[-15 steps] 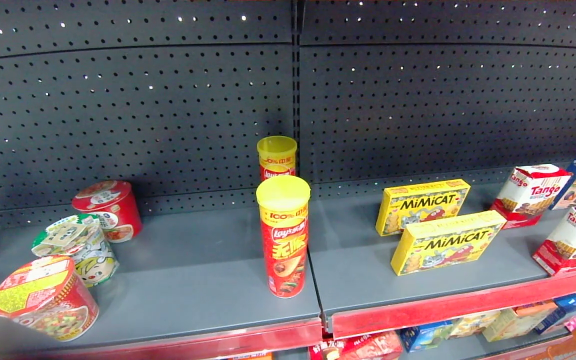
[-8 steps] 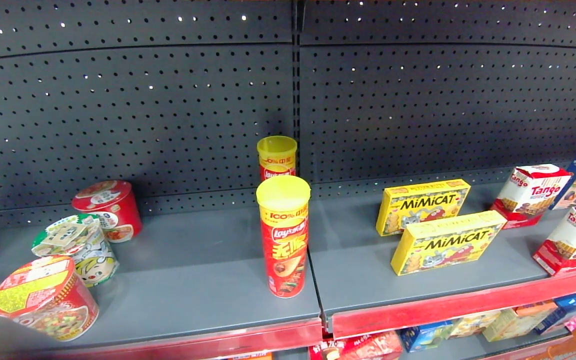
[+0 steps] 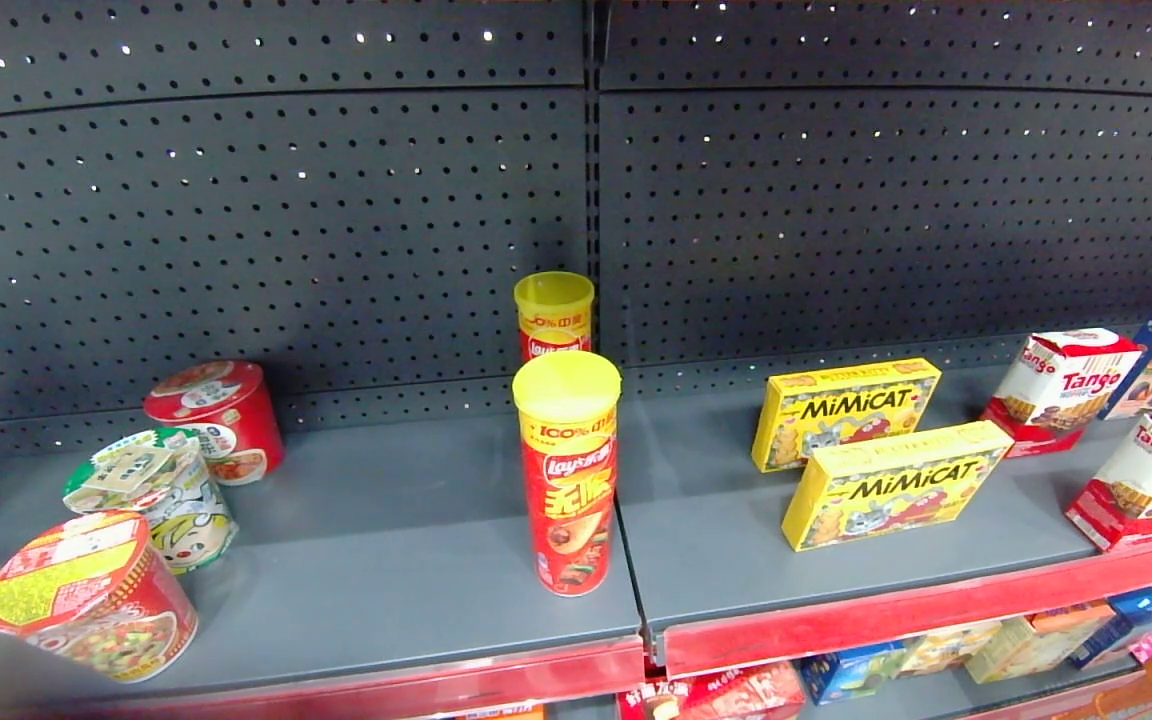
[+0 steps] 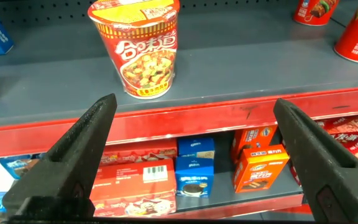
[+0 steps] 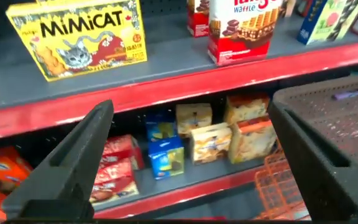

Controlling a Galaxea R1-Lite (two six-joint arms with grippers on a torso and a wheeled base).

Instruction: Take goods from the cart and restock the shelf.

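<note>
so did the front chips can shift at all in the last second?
No. The front chips can stands in the same spot, just left of the shelf seam and directly in front of the rear can, as in both earlier head views.

Left tool (image 4: 194, 106) and right tool (image 5: 191, 111) — both empty, jaws spread wide.

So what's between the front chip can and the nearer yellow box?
Only bare grey shelf between the front chip can and that yellow box, per the head view.
</note>
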